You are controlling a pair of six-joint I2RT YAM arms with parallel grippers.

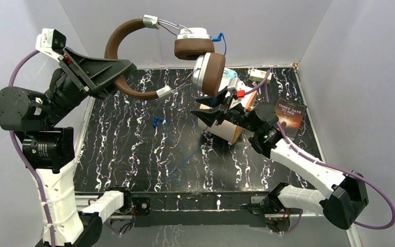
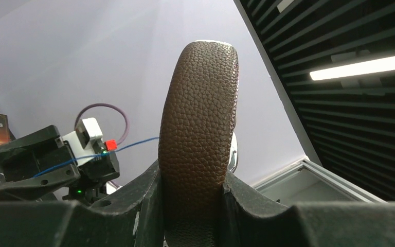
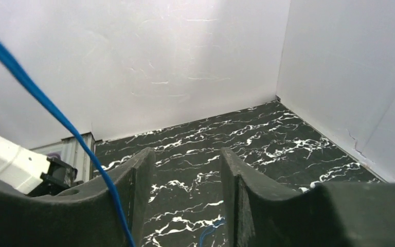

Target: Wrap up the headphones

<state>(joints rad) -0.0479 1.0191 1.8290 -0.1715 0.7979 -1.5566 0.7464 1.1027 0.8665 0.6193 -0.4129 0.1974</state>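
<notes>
Top view, clock positions taken on the black marbled table.

- Left gripper: at about 10 o'clock, raised off the surface. Its fingers are clamped on the padded band of the brown over-ear headphones with silver cup backs. The left wrist view confirms this: the grained brown band stands upright, wedged between both fingers.
- Headphones: held in the air over the far edge, at 11 to 12 o'clock. The band arcs out from the grip, and the two cups hang at its 3 o'clock end, one above the other.
- Thin blue cable: it drops from the cups to the tabletop, bunches near centre, then trails toward 6 o'clock.
- Right gripper: just right of centre, below the cups, with its fingers parted. The right wrist view shows table in the gap with a strand of the cable lying on it, and a nearer stretch of the cable crossing over its left finger.
- Cream cylinder: on its side, just behind the right gripper.
- Dark paperback book: at 3 o'clock, near the wall.
</notes>
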